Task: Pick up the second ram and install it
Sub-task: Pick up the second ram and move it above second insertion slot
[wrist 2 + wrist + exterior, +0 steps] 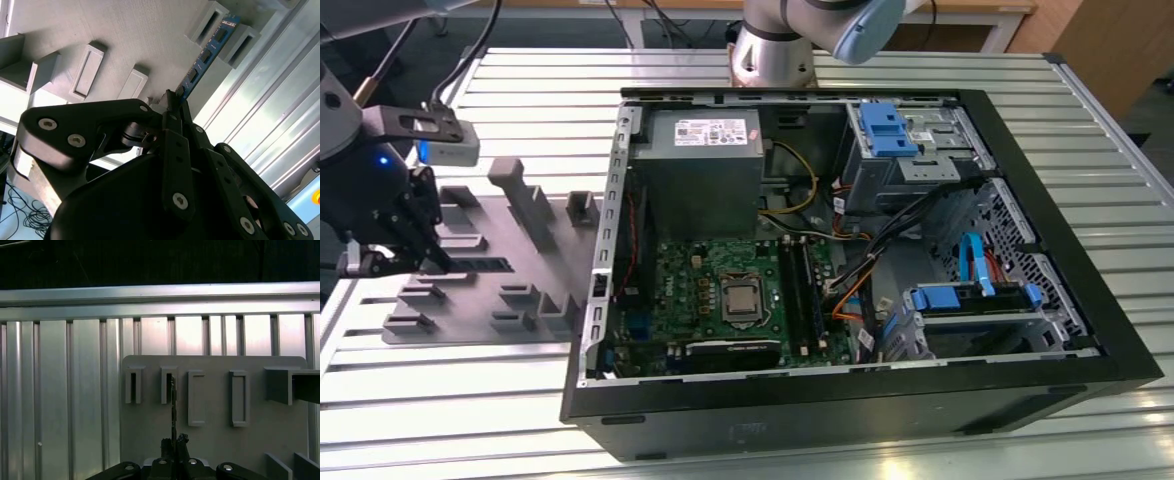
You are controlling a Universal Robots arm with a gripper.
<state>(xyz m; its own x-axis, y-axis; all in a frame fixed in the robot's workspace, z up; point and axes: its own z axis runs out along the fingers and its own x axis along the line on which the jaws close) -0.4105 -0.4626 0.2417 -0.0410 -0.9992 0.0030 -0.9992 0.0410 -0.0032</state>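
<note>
The second ram (205, 55), one blue stick, is held on edge above the one gray tray (125, 35). Its far end hangs free above two upright blocks (210, 20). Its near end is pinched in the gripper (172, 100), whose jaws are drawn narrow around it. The gripper's dark links hide where the stick ends. The row of black chips (192, 75) along its face is too foreshortened to count with confidence.

In the first wrist view the stick (173, 400) shows only as a thin dark line. It runs from the gripper (173, 442) to the second of four slotted blocks in a row on the tray (210, 440).

In the exterior view the gripper (427, 262) hangs over the tray (467, 305) at the exterior view's left. A short stretch of the stick (483, 263) shows beyond it, and the arm above is cut off by the picture's edge. One open computer case (854, 405) lies on the ribbed tabletop (454, 400) just beside the tray.
</note>
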